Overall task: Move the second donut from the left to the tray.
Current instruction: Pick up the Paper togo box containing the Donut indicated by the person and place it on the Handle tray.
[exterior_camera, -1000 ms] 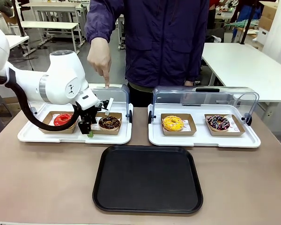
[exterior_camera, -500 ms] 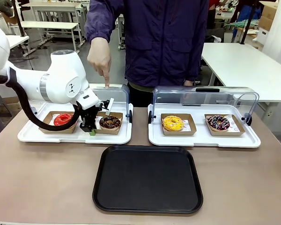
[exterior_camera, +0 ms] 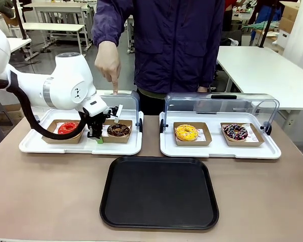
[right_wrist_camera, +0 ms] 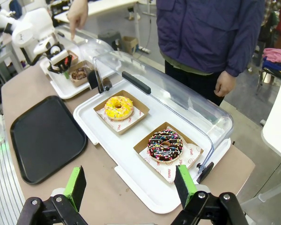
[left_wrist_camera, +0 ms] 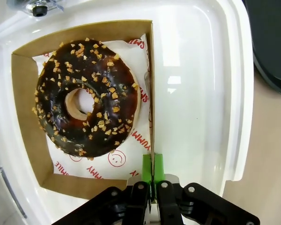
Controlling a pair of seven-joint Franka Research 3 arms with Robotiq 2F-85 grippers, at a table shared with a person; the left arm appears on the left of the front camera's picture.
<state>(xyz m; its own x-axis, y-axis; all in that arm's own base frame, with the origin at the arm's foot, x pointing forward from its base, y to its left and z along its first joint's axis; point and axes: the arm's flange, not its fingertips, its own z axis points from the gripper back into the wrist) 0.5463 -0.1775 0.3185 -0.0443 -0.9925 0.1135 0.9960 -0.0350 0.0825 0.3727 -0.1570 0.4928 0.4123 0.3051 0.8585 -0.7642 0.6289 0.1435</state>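
I'm looking across a tan table (exterior_camera: 50,191) into a workshop, with white tables (exterior_camera: 262,70) behind the person (exterior_camera: 177,45), whose finger (exterior_camera: 114,86) points down in the upper left of the frame. I count two white display trays, the left display tray (exterior_camera: 35,146) and the right display tray (exterior_camera: 219,151), each with a clear lid raised. There are four donuts in four cardboard holders, two per tray, and one black tray (exterior_camera: 159,194) at lower centre. The second donut from the left (left_wrist_camera: 86,105) sits in its holder (left_wrist_camera: 21,117) on the left display tray. My left hand (left_wrist_camera: 152,161) is pinched narrow on that holder's wall. My right hand (right_wrist_camera: 130,187) stands wide, holding nothing.
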